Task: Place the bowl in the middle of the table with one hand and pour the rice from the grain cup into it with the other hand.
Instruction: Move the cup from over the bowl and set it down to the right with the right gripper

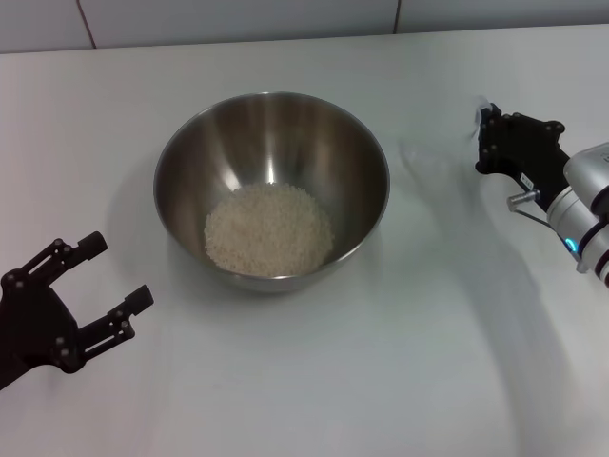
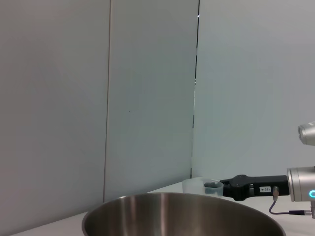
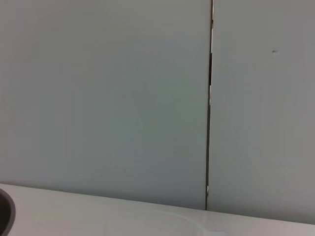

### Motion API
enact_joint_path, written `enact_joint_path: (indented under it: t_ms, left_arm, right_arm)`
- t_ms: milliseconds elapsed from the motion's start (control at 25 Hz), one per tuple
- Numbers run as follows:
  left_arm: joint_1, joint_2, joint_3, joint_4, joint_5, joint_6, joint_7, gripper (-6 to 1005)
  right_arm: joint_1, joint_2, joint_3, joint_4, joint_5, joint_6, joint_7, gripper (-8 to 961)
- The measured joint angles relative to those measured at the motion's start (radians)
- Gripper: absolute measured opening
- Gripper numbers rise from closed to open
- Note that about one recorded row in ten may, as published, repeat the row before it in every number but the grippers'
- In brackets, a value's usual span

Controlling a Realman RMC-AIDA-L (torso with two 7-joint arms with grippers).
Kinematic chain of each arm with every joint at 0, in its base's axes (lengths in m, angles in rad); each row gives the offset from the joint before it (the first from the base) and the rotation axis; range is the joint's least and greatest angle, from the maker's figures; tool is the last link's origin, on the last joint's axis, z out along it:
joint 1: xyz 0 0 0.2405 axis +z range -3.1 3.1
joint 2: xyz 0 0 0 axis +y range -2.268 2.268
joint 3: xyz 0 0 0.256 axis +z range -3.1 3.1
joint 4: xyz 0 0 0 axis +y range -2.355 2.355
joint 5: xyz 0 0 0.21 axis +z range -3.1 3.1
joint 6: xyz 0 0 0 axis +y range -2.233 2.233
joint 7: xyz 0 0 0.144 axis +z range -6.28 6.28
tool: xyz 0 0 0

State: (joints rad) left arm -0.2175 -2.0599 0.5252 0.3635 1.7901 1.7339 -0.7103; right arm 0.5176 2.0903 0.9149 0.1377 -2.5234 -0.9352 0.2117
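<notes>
The steel bowl [image 1: 186, 176] stands in the middle of the white table [image 1: 381, 371] with a heap of rice [image 1: 269, 230] in its bottom. My left gripper [image 1: 119, 271] hovers open and holds nothing, off the bowl's near left side. Out to the bowl's right, my right gripper [image 1: 483, 141] is shut on the clear grain cup [image 1: 482, 112]. In the left wrist view the cup [image 2: 199, 186] looks upright and empty beyond the bowl's rim [image 2: 182, 216], with the right gripper [image 2: 231, 186] at its side. Its base is hidden behind that rim.
A pale panelled wall [image 1: 238, 19] runs along the table's far edge. Bare tabletop lies in front of the bowl and between the bowl and the right arm. The right wrist view shows only wall, table, a sliver of the bowl [image 3: 4, 216] and, faintly, the clear cup.
</notes>
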Motion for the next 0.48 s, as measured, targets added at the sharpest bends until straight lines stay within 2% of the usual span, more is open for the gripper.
enact_joint_path:
  t_ms: [480]
  left_arm:
    - [0.004, 0.001, 0.001, 0.0, 0.0, 0.005, 0.0, 833]
  right_arm:
    - [-0.002, 0.0, 0.005, 0.005, 0.0, 0.011, 0.002, 2]
